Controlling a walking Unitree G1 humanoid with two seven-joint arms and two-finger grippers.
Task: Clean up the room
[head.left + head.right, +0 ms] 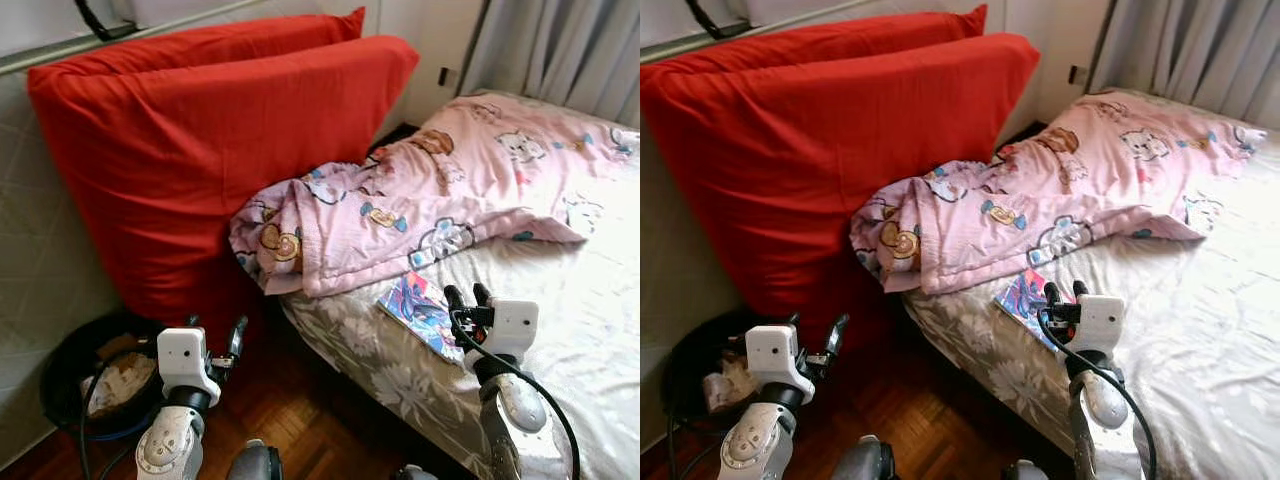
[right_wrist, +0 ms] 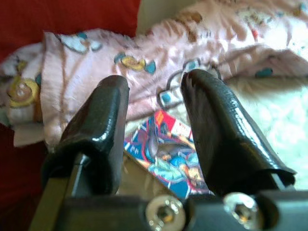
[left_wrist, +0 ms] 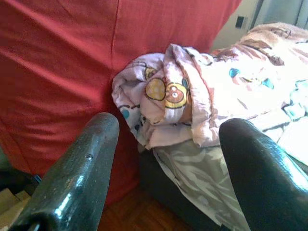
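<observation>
A colourful comic book [image 1: 418,308] lies flat on the bed's grey flowered sheet [image 1: 360,345], close to the near edge. My right gripper [image 1: 466,293] hovers just above its near side, open, and the book [image 2: 168,156] shows through the narrow gap between its fingers. A crumpled pink cartoon blanket [image 1: 400,210] is bunched across the bed behind the book and spills over the bed's corner. My left gripper [image 1: 215,328] is held low over the floor beside the bed, open and empty, pointing at the blanket's hanging end [image 3: 168,96].
Two big red pillows [image 1: 200,150] lean against the wall on the left, touching the blanket. A black bin [image 1: 62,372] holding crumpled paper stands on the wooden floor [image 1: 300,420] at lower left. Grey curtains [image 1: 560,50] hang behind the bed.
</observation>
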